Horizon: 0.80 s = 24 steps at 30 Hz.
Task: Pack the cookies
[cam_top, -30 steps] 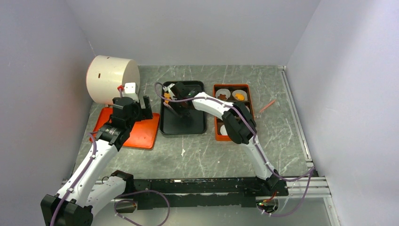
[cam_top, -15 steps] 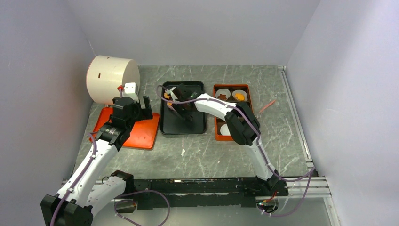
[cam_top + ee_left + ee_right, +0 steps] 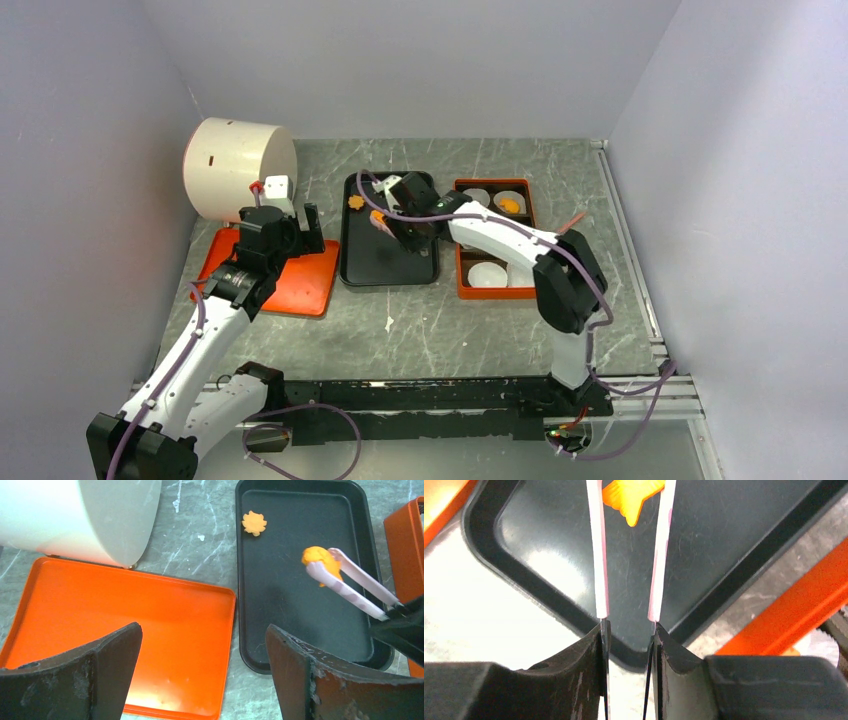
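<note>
My right gripper [image 3: 410, 205] [image 3: 629, 630] is shut on pink tweezers [image 3: 597, 555] [image 3: 357, 587]. The tweezers pinch an orange cookie [image 3: 631, 495] [image 3: 320, 557] [image 3: 378, 220] and hold it above the black tray [image 3: 390, 272] [image 3: 300, 645]. A second orange, flower-shaped cookie [image 3: 254, 523] [image 3: 354, 203] lies at the tray's far left. An orange box [image 3: 463, 262] right of the tray holds white paper cups; one far cup holds an orange cookie [image 3: 510, 205]. My left gripper [image 3: 300, 225] [image 3: 202, 635] is open and empty over the orange lid [image 3: 125, 615].
A big white cylinder [image 3: 235, 165] [image 3: 75, 515] lies on its side at the back left, touching the orange lid [image 3: 270, 278]. A thin pink stick [image 3: 567, 225] lies right of the orange box. Grey walls close in on three sides.
My right gripper has lifted and swung right over the black tray with an orange cookie now pinched in the tweezers. The left arm has not moved.
</note>
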Motion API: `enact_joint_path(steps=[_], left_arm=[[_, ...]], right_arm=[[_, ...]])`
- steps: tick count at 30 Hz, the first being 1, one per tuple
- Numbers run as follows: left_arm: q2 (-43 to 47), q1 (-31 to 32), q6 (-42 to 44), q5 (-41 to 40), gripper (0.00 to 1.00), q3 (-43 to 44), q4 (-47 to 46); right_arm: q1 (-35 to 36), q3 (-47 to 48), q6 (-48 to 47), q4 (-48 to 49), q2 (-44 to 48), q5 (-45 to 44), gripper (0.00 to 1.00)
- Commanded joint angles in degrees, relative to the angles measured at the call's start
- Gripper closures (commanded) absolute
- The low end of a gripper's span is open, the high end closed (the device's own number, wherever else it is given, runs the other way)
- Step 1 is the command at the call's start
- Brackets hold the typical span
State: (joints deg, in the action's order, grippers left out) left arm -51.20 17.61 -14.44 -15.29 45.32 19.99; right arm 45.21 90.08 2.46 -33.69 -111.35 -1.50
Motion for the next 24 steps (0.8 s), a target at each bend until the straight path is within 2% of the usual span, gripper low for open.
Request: enact_joint_path(steps=[1,12,24], left_arm=[[0.84,-0.10,0.01,0.34,0.02,0.56,-1.36],[1.09,0.30,0.28,2.86,0.02,0.34,-1.91],[-0.17,1.95,2.67,8.71,0.02,-0.52,-4.73]], right_arm=[[0.23,-4.05,3.26,0.62,7.76,0.02,0.82],[0.17,-12.64,8.40,-4.87,22.01,-3.06,0.86],[-1.00,-18.04,16.88,-19.16,31.75,-8.74,0.87]])
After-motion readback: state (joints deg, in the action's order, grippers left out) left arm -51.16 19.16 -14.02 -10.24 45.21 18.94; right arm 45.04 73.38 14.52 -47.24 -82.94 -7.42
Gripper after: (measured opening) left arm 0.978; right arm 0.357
